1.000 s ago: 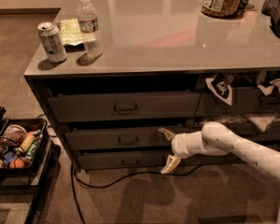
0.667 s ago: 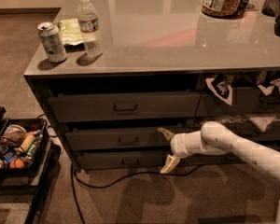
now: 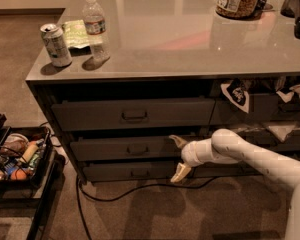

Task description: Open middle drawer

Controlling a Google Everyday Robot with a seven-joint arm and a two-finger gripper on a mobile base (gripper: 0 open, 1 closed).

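Claw (image 3: 179,157) spread wide, one finger high, one low, pinching nothing. Middle drawer (image 3: 121,148) sits just left of it, with the right end of its front by the fingers; contact unclear. Drawer handle (image 3: 137,149) is farther left. Can (image 3: 55,45) and bottle (image 3: 96,28) stand well above-left on the counter (image 3: 190,44).

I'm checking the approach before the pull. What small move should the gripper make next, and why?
Probably slide left: the open gripper sits at the right end of the middle drawer, away from its central handle, grasping nothing.
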